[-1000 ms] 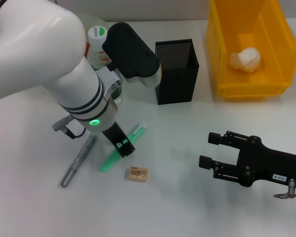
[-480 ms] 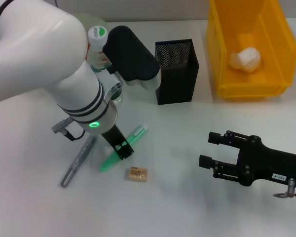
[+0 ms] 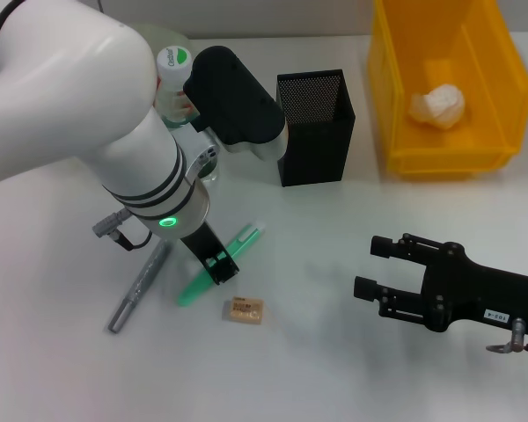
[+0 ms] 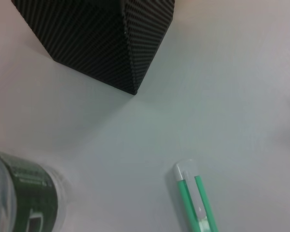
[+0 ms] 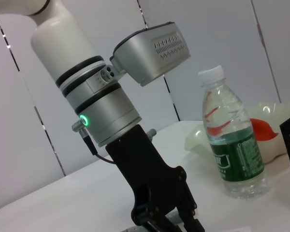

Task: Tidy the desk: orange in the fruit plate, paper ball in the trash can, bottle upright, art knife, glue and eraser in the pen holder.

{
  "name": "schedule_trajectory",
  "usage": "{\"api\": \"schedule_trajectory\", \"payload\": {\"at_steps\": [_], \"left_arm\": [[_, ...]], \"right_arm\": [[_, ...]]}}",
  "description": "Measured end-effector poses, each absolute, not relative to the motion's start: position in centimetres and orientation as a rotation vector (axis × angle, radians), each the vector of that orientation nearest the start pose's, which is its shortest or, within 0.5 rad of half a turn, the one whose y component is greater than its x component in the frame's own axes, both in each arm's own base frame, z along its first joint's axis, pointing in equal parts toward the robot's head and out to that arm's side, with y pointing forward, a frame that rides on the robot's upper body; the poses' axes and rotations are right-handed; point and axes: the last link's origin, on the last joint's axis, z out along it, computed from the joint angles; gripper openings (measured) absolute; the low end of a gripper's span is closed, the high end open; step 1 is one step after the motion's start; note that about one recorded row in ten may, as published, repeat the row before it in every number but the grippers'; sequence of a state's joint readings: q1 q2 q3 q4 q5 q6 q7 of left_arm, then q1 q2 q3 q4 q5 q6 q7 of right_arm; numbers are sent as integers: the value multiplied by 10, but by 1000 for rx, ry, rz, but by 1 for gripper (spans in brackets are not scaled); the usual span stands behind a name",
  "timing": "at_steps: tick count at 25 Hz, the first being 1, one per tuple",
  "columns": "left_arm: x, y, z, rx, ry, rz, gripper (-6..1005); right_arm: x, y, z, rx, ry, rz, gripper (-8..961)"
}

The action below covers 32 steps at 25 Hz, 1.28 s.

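Observation:
The green art knife lies on the white desk, and my left gripper is down on its middle; its tip also shows in the left wrist view. The tan eraser lies just beside them. A grey stick, probably the glue, lies to the left. The black mesh pen holder stands behind. The bottle stands upright behind my left arm. The paper ball is in the yellow trash can. The orange sits in the fruit plate. My right gripper hovers open at the front right.
My large white left arm covers the back left of the desk and hides most of the bottle and plate from the head view. Bare desk lies between the eraser and the right gripper.
My left gripper has closed slightly at the art knife. The knife, eraser and right arm have stayed in place.

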<state>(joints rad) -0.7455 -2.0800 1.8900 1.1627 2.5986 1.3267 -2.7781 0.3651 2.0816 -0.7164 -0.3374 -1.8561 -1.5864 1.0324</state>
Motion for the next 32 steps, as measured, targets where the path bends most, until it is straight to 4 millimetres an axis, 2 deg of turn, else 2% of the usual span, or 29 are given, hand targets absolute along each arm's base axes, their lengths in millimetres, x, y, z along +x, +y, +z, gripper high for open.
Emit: {"api": "schedule_trajectory", "payload": {"at_steps": [24,32], "left_arm": [[-155,341,-95,-2634,-599,783,216],[-150,342,-94,-2637,-578,766,194]], "right_arm": [[303,249,-46,-2641,700,925,731],[304,249,-46,-2640,700,924,731]]}}
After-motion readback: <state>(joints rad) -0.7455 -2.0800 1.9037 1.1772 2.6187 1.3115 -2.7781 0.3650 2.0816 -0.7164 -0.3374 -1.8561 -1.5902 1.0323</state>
